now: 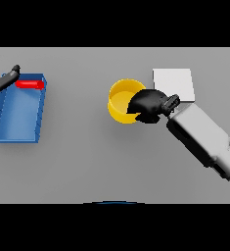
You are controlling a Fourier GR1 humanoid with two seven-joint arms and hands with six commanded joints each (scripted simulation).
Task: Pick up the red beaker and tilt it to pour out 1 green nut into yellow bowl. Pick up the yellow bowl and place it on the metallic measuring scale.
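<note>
Inspection for legible markings: none found. The yellow bowl at upper centre of the frame carries no lettering, label or number. The metallic measuring scale at upper right shows a plain pale top with no readable digits or brand. The red beaker and the blue tray at upper left bear no text or signs. The table surface is unmarked.
</note>
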